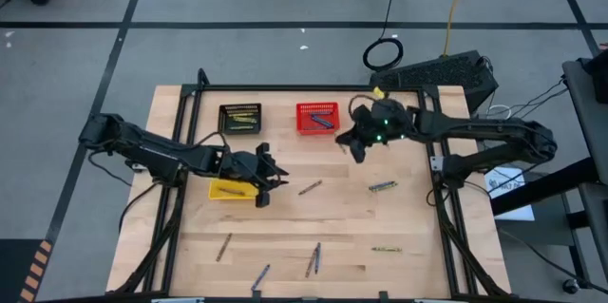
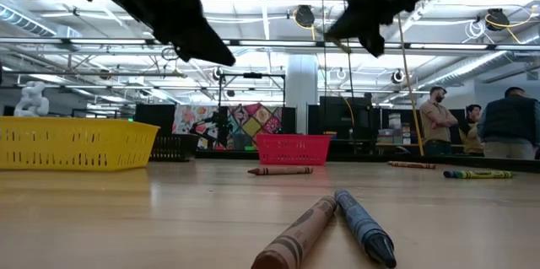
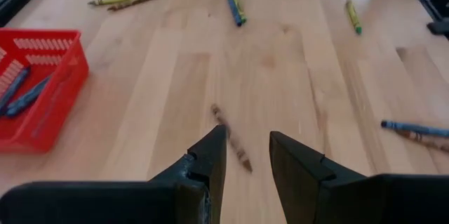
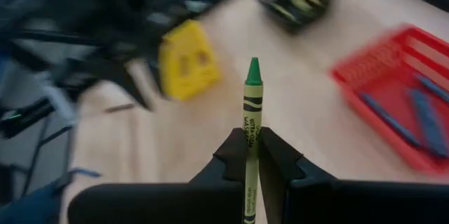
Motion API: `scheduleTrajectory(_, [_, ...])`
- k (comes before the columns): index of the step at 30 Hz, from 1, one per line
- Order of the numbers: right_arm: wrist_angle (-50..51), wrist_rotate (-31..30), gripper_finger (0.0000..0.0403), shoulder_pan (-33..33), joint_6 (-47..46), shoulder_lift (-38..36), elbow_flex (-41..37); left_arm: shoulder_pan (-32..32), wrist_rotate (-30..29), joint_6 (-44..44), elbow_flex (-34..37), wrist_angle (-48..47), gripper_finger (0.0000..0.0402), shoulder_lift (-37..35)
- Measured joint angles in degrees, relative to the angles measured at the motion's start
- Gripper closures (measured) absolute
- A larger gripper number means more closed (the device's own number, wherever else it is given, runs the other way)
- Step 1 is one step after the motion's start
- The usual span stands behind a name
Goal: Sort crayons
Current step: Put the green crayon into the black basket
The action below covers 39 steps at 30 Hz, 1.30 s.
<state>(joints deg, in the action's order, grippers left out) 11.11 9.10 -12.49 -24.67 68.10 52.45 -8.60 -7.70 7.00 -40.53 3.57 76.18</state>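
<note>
My right gripper (image 4: 252,143) is shut on a yellow-green crayon (image 4: 252,101) and hangs in the air just right of the red basket (image 1: 316,118), which has blue crayons (image 4: 393,119) in it. My left gripper (image 3: 247,143) stands open above the table, beside the right end of the yellow basket (image 1: 228,190). A brown crayon (image 3: 231,136) lies flat on the wood below and ahead of its fingers, untouched. The black basket (image 1: 239,118) holds yellow-green crayons. More crayons (image 1: 383,186) lie scattered on the table. My right gripper pinches the yellow-green crayon's paper-wrapped body (image 4: 252,140) between its two fingers. The crayon lies across the fingers, and its green pointed end (image 4: 253,69) sticks out to one side of them. The fingers slant down toward the table's left, and the crayon is lifted clear.
Loose crayons lie near the front edge (image 1: 313,260), at the front left (image 1: 223,246), at the front right (image 1: 386,248) and in the middle (image 1: 310,187). A black frame (image 1: 180,151) borders the tabletop. People stand in the room beyond the table (image 2: 434,117).
</note>
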Motion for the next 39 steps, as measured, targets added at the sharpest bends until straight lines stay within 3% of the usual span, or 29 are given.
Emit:
scheduleTrajectory(8, [-8.61, -2.38, 0.0403, 9.12, 3.17, 0.0, 0.0, 0.0, 0.18, 0.14, 0.04, 13.37, 0.0288, 7.34])
scheduleTrajectory(18, [-20.64, -4.69, 0.0403, 15.36, 7.27, 4.56, 0.09, 0.0, 0.2, 5.29, 0.04, 26.9, 0.0288, 8.09])
scheduleTrajectory(25, [-27.38, -4.63, 0.0403, 17.54, 7.63, 9.38, 0.09, 0.0, 0.49, 7.7, 0.02, 28.74, 0.0288, 8.09])
scheduleTrajectory(32, [-31.6, -4.97, 0.0403, 17.87, 7.81, 12.83, 0.11, -0.01, 8.01, 7.72, 0.02, 31.64, 0.0288, 8.09])
scheduleTrajectory(39, [-33.67, -4.7, 0.0403, 17.86, 7.42, 14.4, 0.1, 0.01, 7.63, 7.74, 0.02, 32.07, 0.0288, 8.09])
